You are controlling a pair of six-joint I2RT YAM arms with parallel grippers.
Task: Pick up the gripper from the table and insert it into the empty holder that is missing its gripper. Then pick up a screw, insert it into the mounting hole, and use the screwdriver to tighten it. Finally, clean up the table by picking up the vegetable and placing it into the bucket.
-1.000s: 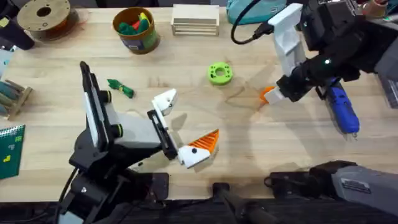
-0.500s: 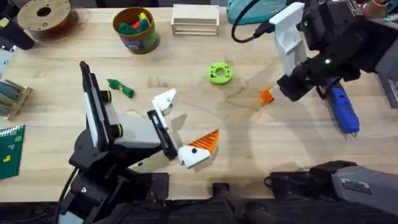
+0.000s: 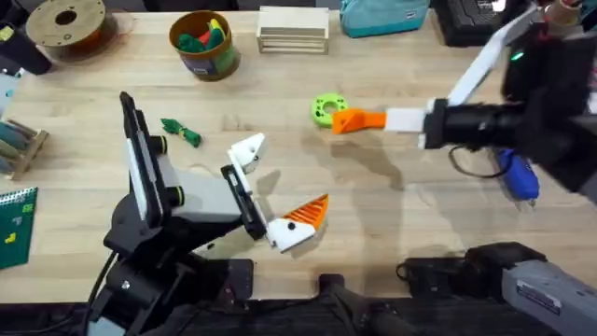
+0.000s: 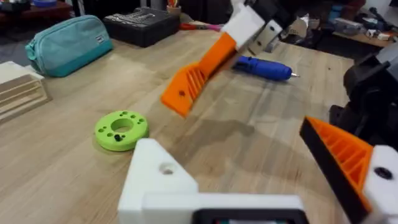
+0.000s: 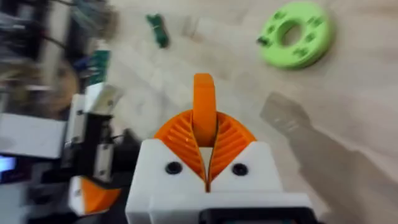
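Wooden surface holds a green ring, blue screwdriver, leafy vegetable and yellow-rimmed bucket. Right fingers pinch the orange gripper above it. Left fingers are spread wide, holding nothing

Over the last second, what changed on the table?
The right tool lifted the loose orange fingertip off the table and swung toward the middle, stopping beside the green ring, pointed at the left arm. The left tool, screwdriver, vegetable and bucket stayed put.
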